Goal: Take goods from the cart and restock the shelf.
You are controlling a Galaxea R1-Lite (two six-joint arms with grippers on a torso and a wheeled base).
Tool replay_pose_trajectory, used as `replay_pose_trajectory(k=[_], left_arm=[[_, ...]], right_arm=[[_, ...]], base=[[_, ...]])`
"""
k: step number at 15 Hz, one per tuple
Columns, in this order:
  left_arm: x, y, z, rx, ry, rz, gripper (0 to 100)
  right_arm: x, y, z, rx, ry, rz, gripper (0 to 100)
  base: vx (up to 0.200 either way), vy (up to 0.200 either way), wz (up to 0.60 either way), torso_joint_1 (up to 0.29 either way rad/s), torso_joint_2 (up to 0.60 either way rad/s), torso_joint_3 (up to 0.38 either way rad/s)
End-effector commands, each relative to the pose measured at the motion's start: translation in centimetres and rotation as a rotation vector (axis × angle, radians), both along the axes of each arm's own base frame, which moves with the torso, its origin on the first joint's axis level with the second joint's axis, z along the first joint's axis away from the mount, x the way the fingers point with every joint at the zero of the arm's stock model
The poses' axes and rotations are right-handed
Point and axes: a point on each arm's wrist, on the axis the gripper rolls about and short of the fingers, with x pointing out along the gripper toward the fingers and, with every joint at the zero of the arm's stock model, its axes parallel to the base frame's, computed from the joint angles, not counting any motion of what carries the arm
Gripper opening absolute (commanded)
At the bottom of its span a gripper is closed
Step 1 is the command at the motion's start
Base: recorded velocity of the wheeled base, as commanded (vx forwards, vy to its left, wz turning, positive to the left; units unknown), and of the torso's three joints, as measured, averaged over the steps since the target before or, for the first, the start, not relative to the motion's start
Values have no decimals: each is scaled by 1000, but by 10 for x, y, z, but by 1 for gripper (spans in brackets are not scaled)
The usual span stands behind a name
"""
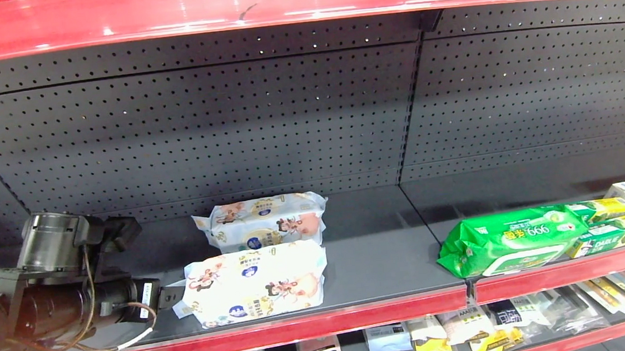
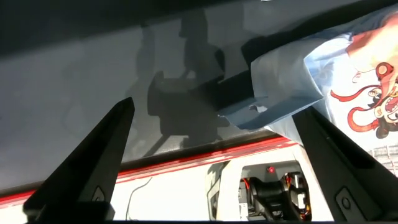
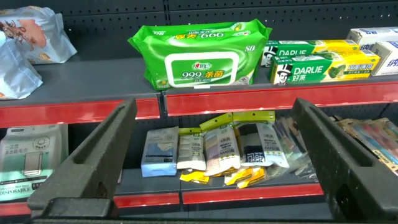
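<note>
The front wipes pack (image 1: 254,283) lies flat on the shelf (image 1: 380,259), lower centre of the head view, just before 1 matching pack (image 1: 266,221). The left gripper (image 1: 177,296), spread at its left end (pinching nothing), should back straight out without dragging it. The right gripper (image 3: 214,124) is spread too.

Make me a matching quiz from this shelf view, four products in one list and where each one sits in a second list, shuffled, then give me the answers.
Things:
1. front cartoon pack
2. rear cartoon pack
3. green wipes pack
4. toothpaste boxes

Places:
A. farthest right on the shelf
B. close to the pegboard back panel
C. left end at the left gripper
D. at the front of the right-hand section, just past the seam

Pairs: 1-C, 2-B, 3-D, 4-A
</note>
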Motion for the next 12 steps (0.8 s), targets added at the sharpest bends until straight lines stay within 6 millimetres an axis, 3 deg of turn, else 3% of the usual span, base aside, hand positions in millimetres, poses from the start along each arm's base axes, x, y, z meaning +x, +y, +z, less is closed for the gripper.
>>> replay_pose_trajectory(k=[1, 8, 12], left_arm=[[-3, 1, 4, 0, -16, 1, 100], [-73, 25, 33, -27, -209, 35, 100], [-146, 33, 47, -119, -478, -17, 100]], right_arm=[[0, 0, 0, 0, 1, 1, 100], [0, 0, 0, 0, 1, 1, 100], [0, 0, 0, 0, 1, 1, 100]], base=[[0, 0, 0, 0, 0, 0], [0, 0, 0, 0, 0, 0], [0, 0, 0, 0, 0, 0]])
